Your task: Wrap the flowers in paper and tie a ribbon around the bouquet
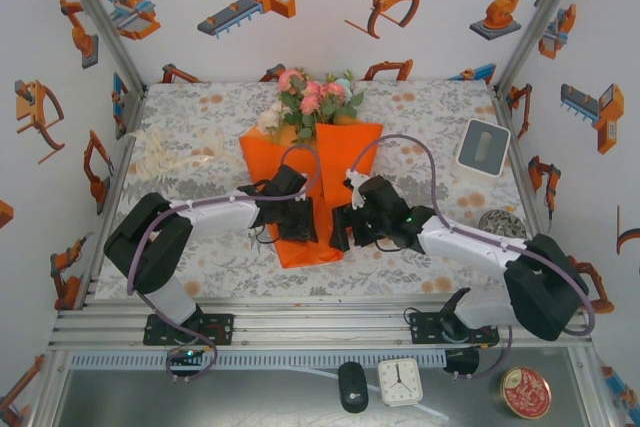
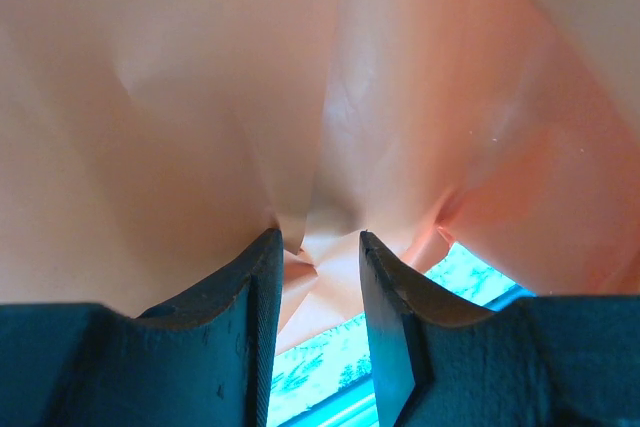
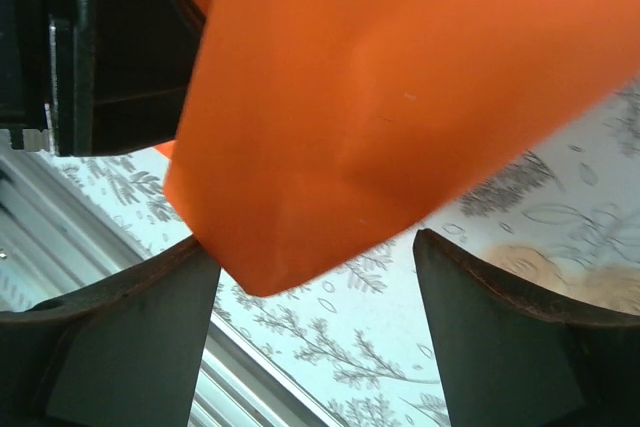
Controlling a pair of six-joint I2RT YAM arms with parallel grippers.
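Note:
The bouquet stands as pink and white flowers (image 1: 314, 97) topping an orange paper (image 1: 312, 162) cone that lies along the middle of the table. My left gripper (image 1: 305, 217) is at the cone's lower left. In the left wrist view the paper (image 2: 330, 97) bunches into creases between the narrowly spaced jaws of the left gripper (image 2: 320, 239), which is not yet shut on it. My right gripper (image 1: 340, 230) is at the cone's lower right. Its jaws stand wide in the right wrist view (image 3: 312, 247), with a loose corner of paper (image 3: 380, 97) hanging above the gap. The cream ribbon (image 1: 170, 154) lies at the table's left.
A white box (image 1: 483, 145) sits at the back right of the patterned table (image 1: 430, 107), and a round metal piece (image 1: 500, 222) lies beside the right arm. A clock (image 1: 400, 381), a black mouse (image 1: 352, 385) and a red tin (image 1: 525, 392) rest below the front rail.

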